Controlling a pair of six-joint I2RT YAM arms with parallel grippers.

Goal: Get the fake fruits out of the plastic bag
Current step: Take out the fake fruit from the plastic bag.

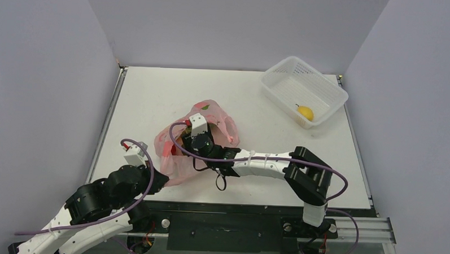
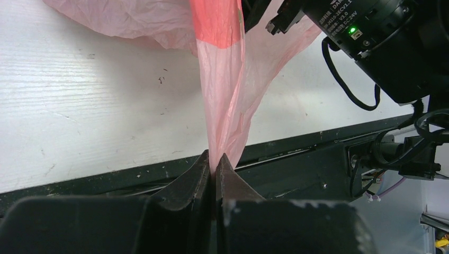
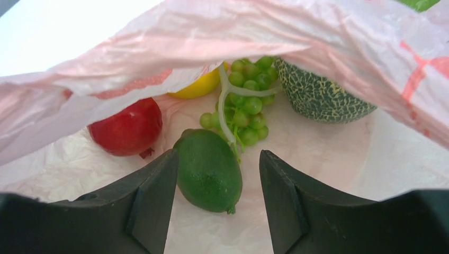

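The pink plastic bag (image 1: 212, 118) lies mid-table. My left gripper (image 2: 214, 161) is shut on a stretched fold of the bag (image 2: 225, 100) near the table's front edge. My right gripper (image 3: 218, 161) is open inside the bag's mouth, its jaws on either side of a dark green oval fruit (image 3: 209, 170) that lies close to the left jaw. Behind it lie a red round fruit (image 3: 127, 127), light-green grapes (image 3: 244, 108), a grey-green melon (image 3: 320, 95) and a yellow fruit (image 3: 204, 86) half hidden by the bag. A yellow lemon (image 1: 306, 112) lies in the basket.
A white perforated basket (image 1: 326, 85) stands at the table's far right corner. The right arm (image 1: 261, 162) reaches leftward across the front of the table. Grey walls enclose the table on three sides. The black front rail (image 2: 296, 143) runs below the left gripper.
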